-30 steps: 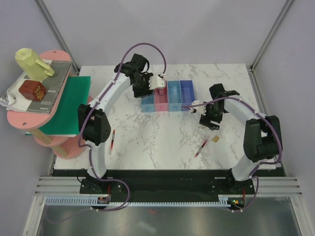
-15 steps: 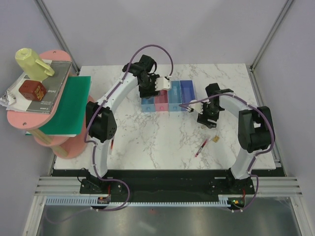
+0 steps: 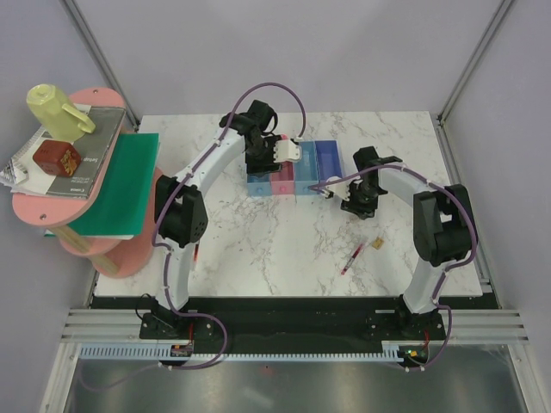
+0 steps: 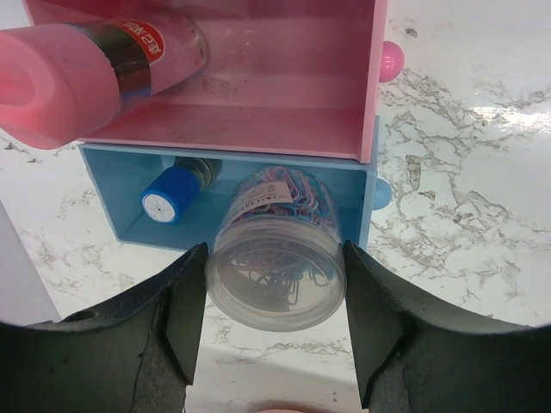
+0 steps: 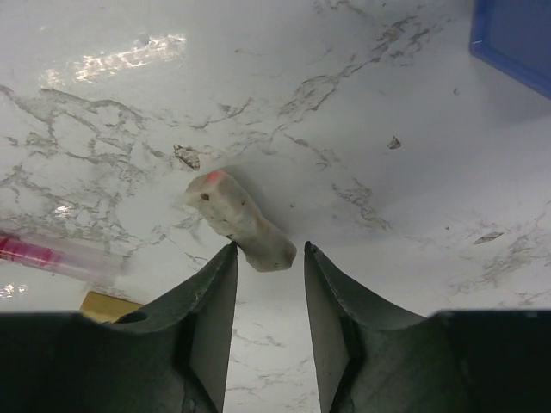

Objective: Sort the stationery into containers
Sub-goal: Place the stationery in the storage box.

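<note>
My left gripper is clamped on the clear tub of paper clips, held over the near wall of a blue bin that joins the pink bin. Main risk: the tub sits half over that wall rather than fully inside, so if I let go here it could catch the rim, tip and roll out onto the marble table. It could also land on the small blue dark-topped piece already in that bin. My right gripper is apart at a narrow gap and grips nothing. It straddles one end of a whitish lump with a red spot lying on the table. The lump lies slanted across the gap, so closing now may pinch only its tip and flick it away, or push it into the red pen just beside it. Counts:
- Bins: four in a joined row.
- Glue stick: one, pink, in the pink bin.
- Clip tub: one.
- Blue piece: one.
- Whitish lump: one.
- Tan block: one, loose on the table.
- Red pens: two, one near the tan block, one by the left arm, partly hidden.
</note>
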